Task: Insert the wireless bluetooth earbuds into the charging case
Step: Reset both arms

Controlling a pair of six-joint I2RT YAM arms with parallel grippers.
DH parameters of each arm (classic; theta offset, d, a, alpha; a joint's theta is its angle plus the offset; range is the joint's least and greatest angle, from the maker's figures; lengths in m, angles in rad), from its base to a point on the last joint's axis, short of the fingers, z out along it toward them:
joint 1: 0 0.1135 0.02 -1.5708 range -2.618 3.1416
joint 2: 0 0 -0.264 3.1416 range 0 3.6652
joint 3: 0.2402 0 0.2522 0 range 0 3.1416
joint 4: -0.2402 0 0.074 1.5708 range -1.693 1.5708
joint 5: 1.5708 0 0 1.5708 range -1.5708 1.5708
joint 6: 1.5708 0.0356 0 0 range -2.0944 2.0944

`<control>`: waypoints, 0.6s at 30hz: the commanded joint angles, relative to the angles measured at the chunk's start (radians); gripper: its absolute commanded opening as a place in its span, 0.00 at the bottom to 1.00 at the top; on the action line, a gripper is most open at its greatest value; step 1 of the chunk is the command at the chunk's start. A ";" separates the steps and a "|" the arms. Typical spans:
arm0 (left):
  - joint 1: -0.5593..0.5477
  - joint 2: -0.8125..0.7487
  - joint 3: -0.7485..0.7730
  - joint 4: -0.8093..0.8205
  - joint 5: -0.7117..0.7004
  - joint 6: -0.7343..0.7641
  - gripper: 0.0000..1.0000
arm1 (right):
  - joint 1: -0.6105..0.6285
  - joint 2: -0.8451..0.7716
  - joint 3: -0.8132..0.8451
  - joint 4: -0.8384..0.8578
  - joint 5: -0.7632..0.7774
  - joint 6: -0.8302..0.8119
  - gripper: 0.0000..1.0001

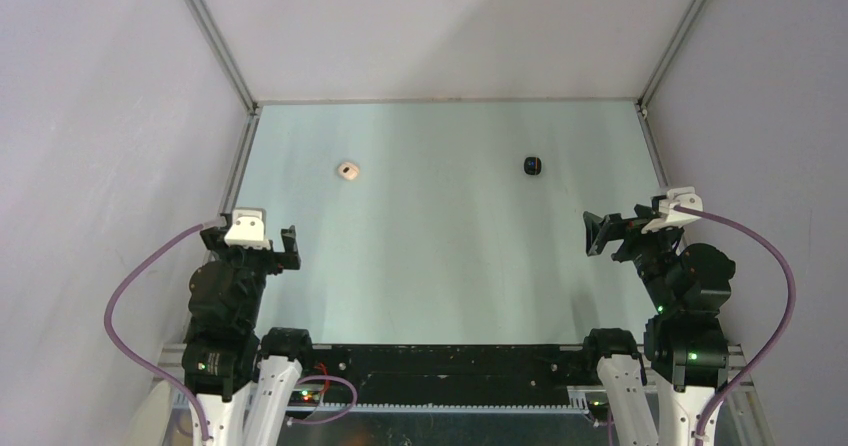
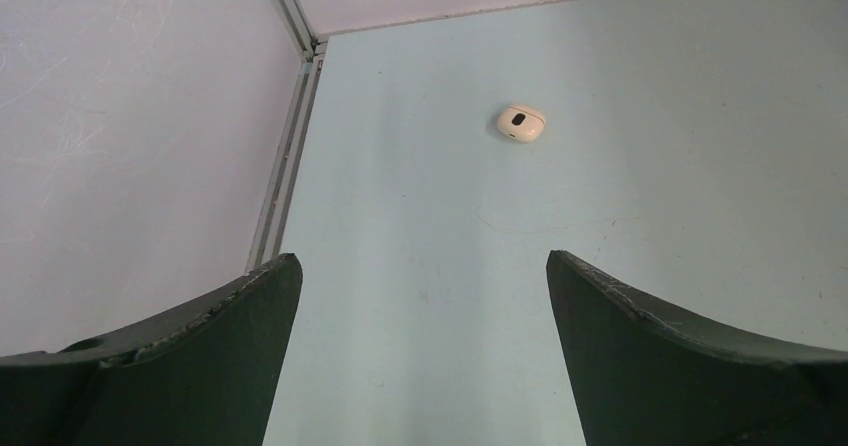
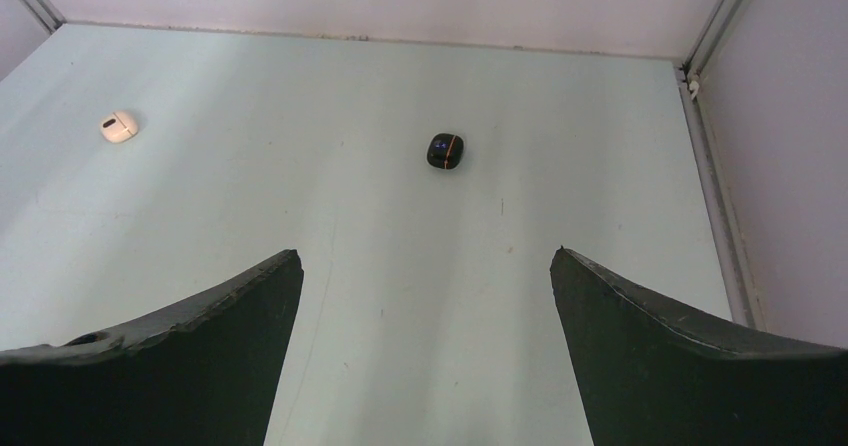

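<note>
Both my grippers are wide open and hold nothing. The left gripper hangs over the near left of the table, and the right gripper over the near right. The white case lies far ahead of my left side and the black case far ahead of my right side. They are well apart from each other and from me. I see no loose earbuds in any view. They may be inside the cases, or they may be too small to show, and this is my first worry: I could reach for a case when the earbuds are in another place. I also cannot tell if the lids are open or closed. The cases are round and smooth like pebbles and the table looks slippery. If one finger touches a case before the other, I think it will slide or turn away, maybe toward the wall. An earbud is much smaller, so a bad pinch could flick it out of my reach. I could also put an earbud into the case of the wrong colour.
</note>
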 commanded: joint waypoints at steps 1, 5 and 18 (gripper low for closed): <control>0.011 0.007 -0.002 0.038 -0.017 -0.017 0.99 | 0.005 0.005 -0.001 0.020 -0.013 -0.013 0.99; 0.010 0.007 -0.002 0.038 -0.017 -0.017 0.99 | 0.005 0.002 -0.001 0.019 -0.016 -0.014 0.99; 0.010 0.004 -0.002 0.038 -0.015 -0.016 0.99 | 0.004 -0.003 -0.004 0.018 -0.024 -0.018 0.99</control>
